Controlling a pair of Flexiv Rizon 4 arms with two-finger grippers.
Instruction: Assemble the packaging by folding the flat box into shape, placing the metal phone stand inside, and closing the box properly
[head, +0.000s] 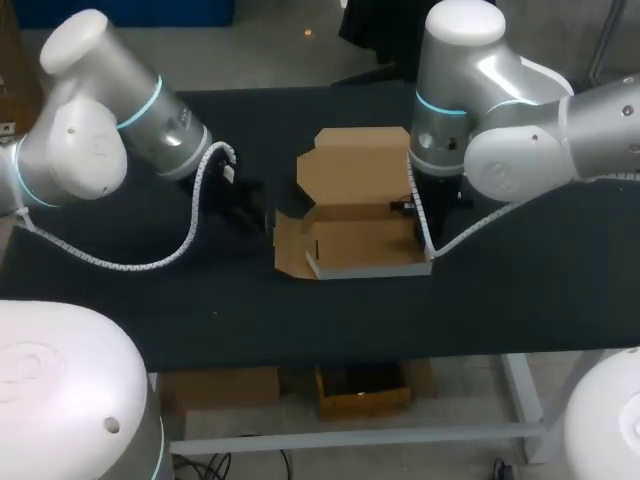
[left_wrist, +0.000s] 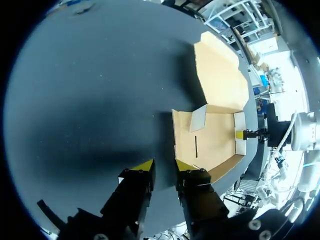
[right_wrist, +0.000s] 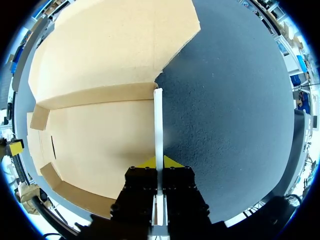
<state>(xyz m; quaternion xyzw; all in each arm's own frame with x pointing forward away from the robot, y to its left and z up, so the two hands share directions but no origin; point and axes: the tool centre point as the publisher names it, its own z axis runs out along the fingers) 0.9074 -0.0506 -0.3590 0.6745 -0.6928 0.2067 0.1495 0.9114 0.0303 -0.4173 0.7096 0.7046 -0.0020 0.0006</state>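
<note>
Brown cardboard bends easily, and that is your main worry here. Your right tool (right_wrist: 159, 163) is clamped on the thin right side wall (right_wrist: 158, 120) of the box (head: 360, 240), one yellow tip inside and one outside. The wall stands up straight. If you pull or twist hard, the wall may crease in the wrong place. It may also slip out of the tips and fall flat. The box is light and sits loose on the black counter (head: 520, 290), so a push from one side could slide it instead of folding it.

Your left tool (left_wrist: 164, 166) is open, its two tips apart with nothing between them. It hangs low over the counter. The near left corner of the box is just ahead of it, and I cannot tell if they touch. The left side flap (head: 290, 245) leans outward, not yet up. If you bring the left tool in too low, it may shove the box toward the right tool and buckle the held wall.

The box lies in the middle of the counter, between your two tools. Its front wall (head: 370, 268) is up and its lid (head: 355, 165) lies open behind it. I cannot see the metal phone stand in any view, so look for it before you fold more
</note>
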